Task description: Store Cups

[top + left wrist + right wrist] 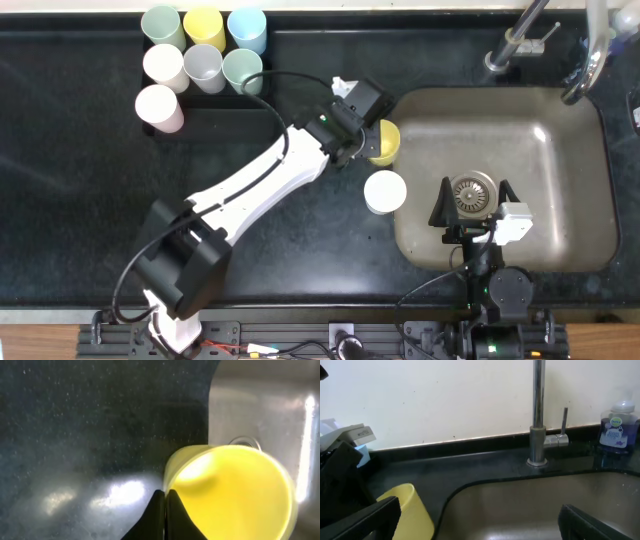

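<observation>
Pinched on the smooth plastic wall of the yellow cup (pixel 232 495), the left gripper (pixel 164 504) is held at the left rim of the steel sink (pixel 560 130). Nearby a white cup (pixel 385 191) is stood on the glossy, speckled black countertop (pixel 80 200). The right gripper (pixel 470 212) is spread apart over the basin.

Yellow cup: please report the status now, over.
Left gripper shut on yellow cup, at sink edge. Right gripper open over sink. White cup stands close beside.
</observation>
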